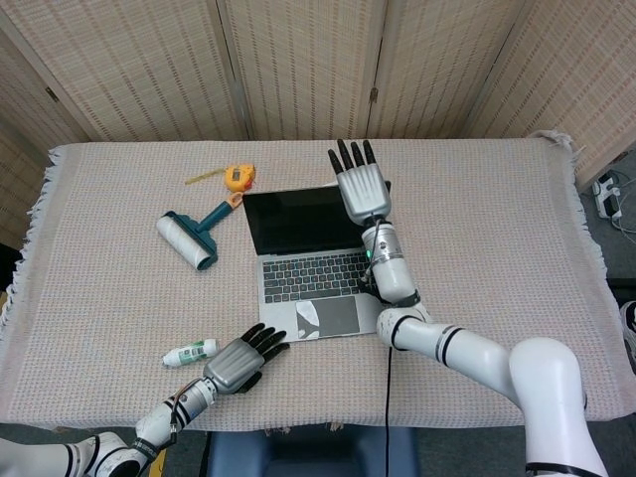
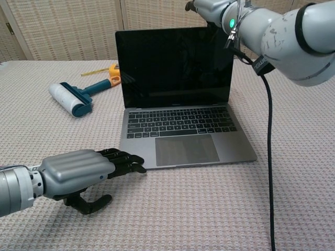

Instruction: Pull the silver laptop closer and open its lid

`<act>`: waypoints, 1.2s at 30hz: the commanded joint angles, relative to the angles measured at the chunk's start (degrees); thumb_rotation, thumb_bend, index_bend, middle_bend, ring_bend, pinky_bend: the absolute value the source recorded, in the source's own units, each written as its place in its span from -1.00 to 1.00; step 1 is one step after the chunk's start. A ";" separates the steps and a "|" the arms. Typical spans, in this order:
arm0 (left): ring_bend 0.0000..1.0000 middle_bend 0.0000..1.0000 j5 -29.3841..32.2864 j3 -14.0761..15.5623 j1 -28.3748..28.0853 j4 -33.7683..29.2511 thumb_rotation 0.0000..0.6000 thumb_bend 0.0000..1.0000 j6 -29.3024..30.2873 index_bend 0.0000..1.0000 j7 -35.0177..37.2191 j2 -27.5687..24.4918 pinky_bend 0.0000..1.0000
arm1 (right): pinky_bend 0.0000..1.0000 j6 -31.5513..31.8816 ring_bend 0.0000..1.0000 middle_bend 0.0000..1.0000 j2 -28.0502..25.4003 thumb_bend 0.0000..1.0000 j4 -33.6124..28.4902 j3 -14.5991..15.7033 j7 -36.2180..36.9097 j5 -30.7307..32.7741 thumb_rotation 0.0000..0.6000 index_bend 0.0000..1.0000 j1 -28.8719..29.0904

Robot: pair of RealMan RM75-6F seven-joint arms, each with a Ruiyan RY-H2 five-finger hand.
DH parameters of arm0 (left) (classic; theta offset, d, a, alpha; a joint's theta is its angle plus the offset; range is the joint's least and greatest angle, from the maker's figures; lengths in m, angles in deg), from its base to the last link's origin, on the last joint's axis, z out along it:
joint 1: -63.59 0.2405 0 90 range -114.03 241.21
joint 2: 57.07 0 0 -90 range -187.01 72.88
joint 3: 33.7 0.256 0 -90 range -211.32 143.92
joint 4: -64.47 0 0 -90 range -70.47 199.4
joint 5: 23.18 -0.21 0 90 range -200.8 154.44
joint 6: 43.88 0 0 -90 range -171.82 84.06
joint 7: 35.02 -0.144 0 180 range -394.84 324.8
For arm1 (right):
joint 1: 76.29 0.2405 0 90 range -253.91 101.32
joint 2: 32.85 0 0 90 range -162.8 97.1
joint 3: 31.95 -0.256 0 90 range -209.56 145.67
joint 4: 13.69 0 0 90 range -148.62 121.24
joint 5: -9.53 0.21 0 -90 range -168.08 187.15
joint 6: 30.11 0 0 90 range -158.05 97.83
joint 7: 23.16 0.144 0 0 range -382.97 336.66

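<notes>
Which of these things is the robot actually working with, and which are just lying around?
In use: silver laptop, lid up; right hand at the lid's top edge; left hand by its front corner.

Lying about: lint roller, tape measure, small bottle.

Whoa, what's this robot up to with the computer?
It is opening a silver laptop on the table. Its right hand is flat against the top edge of the lid, which now stands about upright with a dark screen. Its left hand rests on the tablecloth, fingertips at the laptop's front left corner. A lint roller and a tape measure lie off to the left.
</notes>
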 commanded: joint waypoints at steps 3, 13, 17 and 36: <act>-1.00 -0.95 -0.52 -0.16 0.25 -0.59 1.00 0.29 1.02 -0.88 0.97 -0.44 -1.00 | -1.00 0.39 -1.00 -1.00 -2.62 0.24 -4.58 1.00 3.87 -2.50 1.00 -1.00 -1.57; -1.00 -0.94 -3.36 -0.93 2.29 -5.00 1.00 0.29 7.35 -0.88 5.00 -5.12 -1.00 | -1.00 5.90 -1.00 -1.00 -18.82 0.24 -29.78 4.79 14.50 -11.09 1.00 -1.00 -12.76; -0.99 -0.94 -2.77 -1.53 4.18 -7.52 1.00 0.29 10.78 -0.88 6.46 -8.86 -1.00 | -1.00 9.25 -1.00 -1.00 -26.17 0.24 -38.58 8.13 18.19 -16.09 1.00 -1.00 -18.75; -0.92 -0.86 0.28 -4.00 19.21 -8.23 1.00 0.29 32.43 -0.80 15.80 -21.78 -1.00 | -1.00 29.98 -0.92 -1.00 -37.08 0.24 -41.07 26.25 42.60 -41.75 1.00 -1.00 -46.52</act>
